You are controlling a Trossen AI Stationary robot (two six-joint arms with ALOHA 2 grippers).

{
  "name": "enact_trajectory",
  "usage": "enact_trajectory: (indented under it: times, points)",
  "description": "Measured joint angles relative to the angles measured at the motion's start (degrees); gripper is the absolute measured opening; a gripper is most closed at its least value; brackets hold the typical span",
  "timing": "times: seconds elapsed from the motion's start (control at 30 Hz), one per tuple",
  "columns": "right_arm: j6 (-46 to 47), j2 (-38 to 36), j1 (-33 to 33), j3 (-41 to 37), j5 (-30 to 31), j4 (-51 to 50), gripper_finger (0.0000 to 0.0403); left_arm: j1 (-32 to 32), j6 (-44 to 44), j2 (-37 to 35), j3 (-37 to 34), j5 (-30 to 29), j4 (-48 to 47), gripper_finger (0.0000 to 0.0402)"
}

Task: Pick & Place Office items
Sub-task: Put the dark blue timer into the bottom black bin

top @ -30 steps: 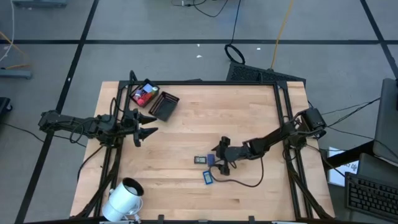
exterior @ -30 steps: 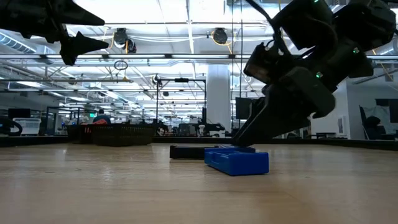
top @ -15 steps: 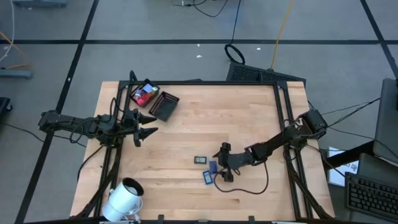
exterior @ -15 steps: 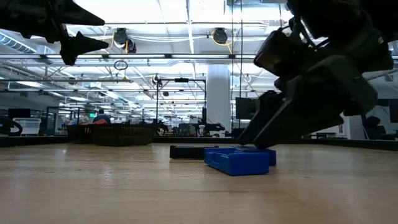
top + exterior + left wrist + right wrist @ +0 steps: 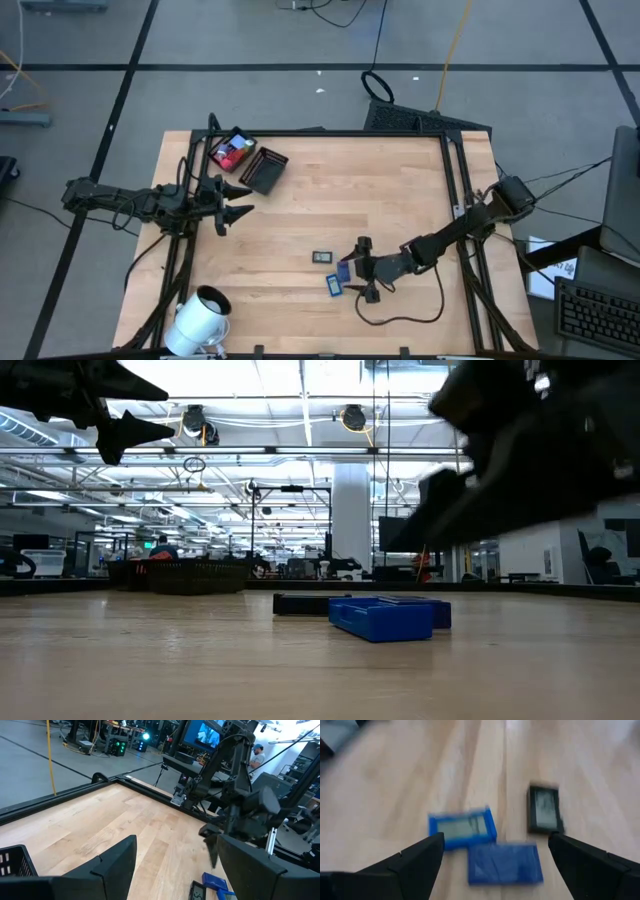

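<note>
Three flat rectangular items lie loose mid-table ahead of your right gripper (image 5: pixel 352 277), whose fingers are spread wide with nothing between them: a dark one (image 5: pixel 322 257), a blue one (image 5: pixel 342 269) and a second blue one (image 5: pixel 334 287), its long axis toward the near edge. You have bare smooth wood all round them. Your left gripper (image 5: pixel 240 201) hovers parted and empty beside the black tray (image 5: pixel 266 170), where red items (image 5: pixel 230 152) sit.
</note>
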Motion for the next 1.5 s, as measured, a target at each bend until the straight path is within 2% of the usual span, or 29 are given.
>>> enact_trajectory:
  times: [0.23, 0.5, 0.67, 0.97, 1.1, 1.33, 1.5]
  points:
    - [0.05, 5.25, -0.11, -0.01, 0.02, 0.13, 0.0352, 0.0, 0.01, 0.02, 0.0, 0.0, 0.0, 0.0278]
    - [-0.1, 6.65, -0.43, 0.12, -0.02, 0.65, 0.0349, 0.0, 0.01, 0.01, 0.0, 0.02, 0.0, 0.0278]
    - [0.49, 6.78, -1.02, 0.05, -3.35, 0.04, 0.0317, 0.0, 0.0, 0.02, 0.0, 0.02, 0.02, 0.0278]
    - [0.8, 6.89, -2.68, -0.01, -2.77, 1.48, 0.0243, 0.0, 0.02, 0.02, 0.0, 0.02, 0.0, 0.0278]
    - [-2.02, 6.4, -3.32, -0.01, 0.62, 0.97, 0.023, 0.0, 0.0, 0.02, 0.0, 0.02, 0.02, 0.0278]
    - [-8.12, 4.01, -3.58, -0.03, 3.26, 1.16, 0.0239, 0.0, 0.0, 0.0, 0.0, 0.02, 0.04, 0.0278]
    - [-23.77, 3.96, -3.68, 0.15, 1.45, 4.63, 0.0255, 0.0, 0.0, 0.02, 0.0, 0.02, 0.02, 0.0278]
